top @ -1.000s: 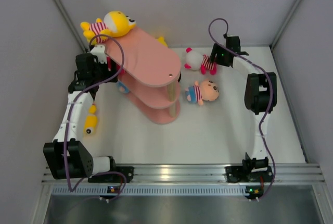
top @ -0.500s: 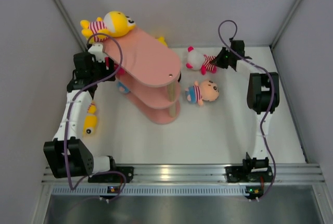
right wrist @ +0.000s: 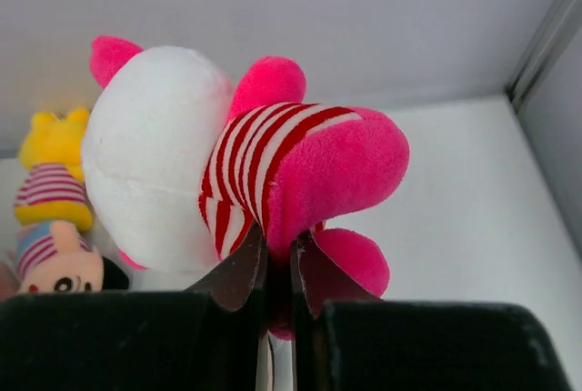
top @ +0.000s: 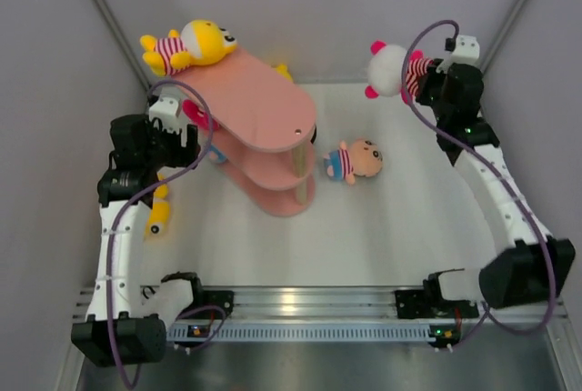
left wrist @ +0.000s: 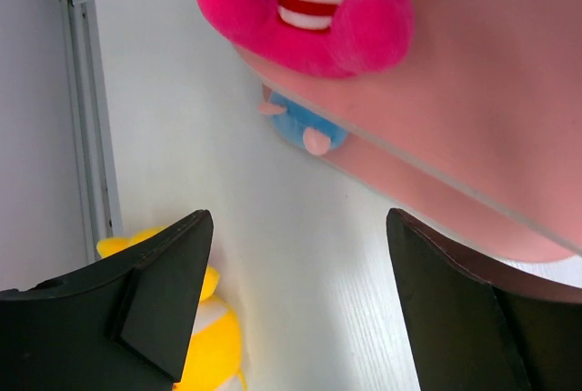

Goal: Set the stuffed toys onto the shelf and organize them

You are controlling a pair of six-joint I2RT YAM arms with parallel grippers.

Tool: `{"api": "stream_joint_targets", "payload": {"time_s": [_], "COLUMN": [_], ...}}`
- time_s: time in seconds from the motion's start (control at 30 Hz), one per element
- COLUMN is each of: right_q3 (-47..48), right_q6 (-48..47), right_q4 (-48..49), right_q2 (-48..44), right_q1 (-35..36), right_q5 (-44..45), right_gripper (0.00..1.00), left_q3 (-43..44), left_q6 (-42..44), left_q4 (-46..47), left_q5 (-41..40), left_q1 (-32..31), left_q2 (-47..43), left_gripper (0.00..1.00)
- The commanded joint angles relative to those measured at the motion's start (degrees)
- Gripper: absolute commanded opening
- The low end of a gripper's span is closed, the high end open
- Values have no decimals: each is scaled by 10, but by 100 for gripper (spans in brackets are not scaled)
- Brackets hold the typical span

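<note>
Right gripper, clamped on the pink-and-white toy, has lifted it clear — ready for the shelf; left gripper gapes empty.

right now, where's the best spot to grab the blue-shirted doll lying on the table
Probably its striped torso, from straight above: the blue-shirted doll lies flat on the table, and the torso is narrower than its big round head.

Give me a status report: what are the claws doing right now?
Right claw shut on pink toy, held aloft. Left claw open, empty, beside shelf. Yellow toy lies on its top; nothing seen blocking.
</note>
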Motion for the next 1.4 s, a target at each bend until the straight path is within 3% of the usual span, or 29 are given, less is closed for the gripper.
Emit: {"api": "stream_joint_targets", "payload": {"time_s": [0.0, 0.17, 0.27, 0.33, 0.43, 0.6, 0.8, 1.0, 1.37], "right_q3": [-35, -83, -76, -62, -63, -51, -68, -40, 18], "right_q6": [-164, -231, -265, -306, -349, -334, -347, -374, -404], "right_q4": [-31, -80, -122, -164, -200, -192, -75, -9, 50], "right_q2": [-133, -300, -345, -375, -395, -370, -317, -212, -103], "right_q1": [78, 213, 274, 322, 388, 480, 605, 693, 712], "right_q5": [116, 163, 155, 133, 29, -12, -14, -4, -68], "right_gripper": [0, 0, 0, 0, 0, 0, 0, 0, 0], "left_q3": [-10, -12, -15, -11, 5, 52, 99, 104, 61], "left_q6": [30, 47, 53, 55, 65, 38, 13, 10, 25], "left_q4": [-61, -118, -140, -166, -207, -241, -250, -249, -250], "left_q5": [15, 33, 38, 70, 143, 303, 437, 459, 495], "left_q1": [3, 3, 3, 3, 3, 6, 14, 14, 14], "left_q2": [-45, -121, -164, -181, -210, -210, -196, -193, -184], "left_gripper": [84, 85, 86, 86, 86, 86, 90, 94, 95]}}
